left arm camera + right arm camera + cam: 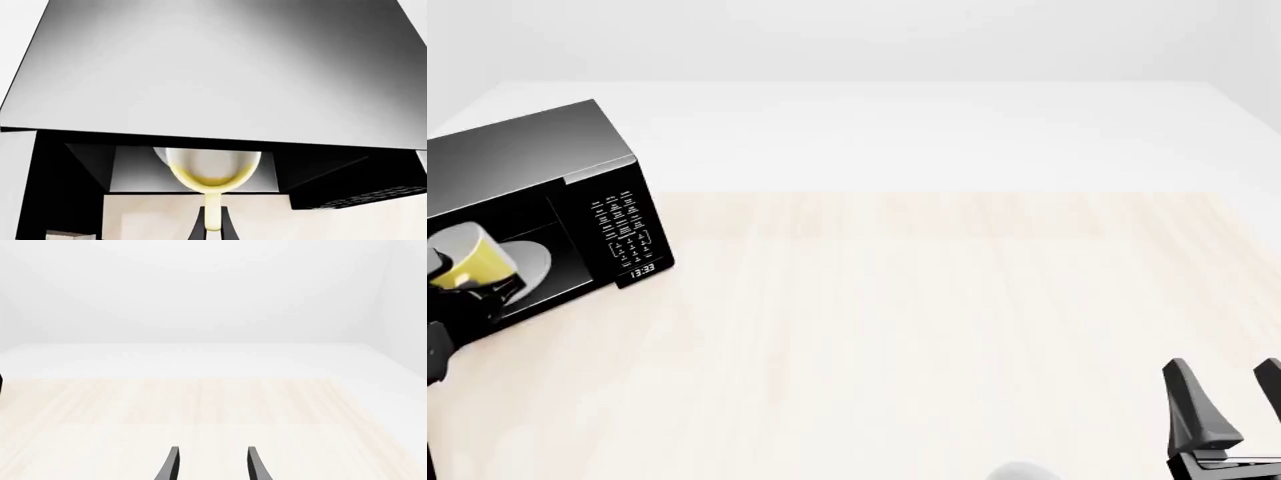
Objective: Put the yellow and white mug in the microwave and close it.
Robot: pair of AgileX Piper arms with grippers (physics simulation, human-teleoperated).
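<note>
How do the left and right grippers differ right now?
The left gripper is shut on the yellow mug by its handle, at the microwave opening; the right gripper is open and holds nothing. The left reaches to the table's far left, while the right hangs low over bare table at the near right. Both have dark, slim fingers.

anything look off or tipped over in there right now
Yes: the yellow and white mug is tilted rather than upright, at the open mouth of the microwave, held by its handle in the left gripper. Nothing spilled or damaged. The right gripper sits open, away from it.
</note>
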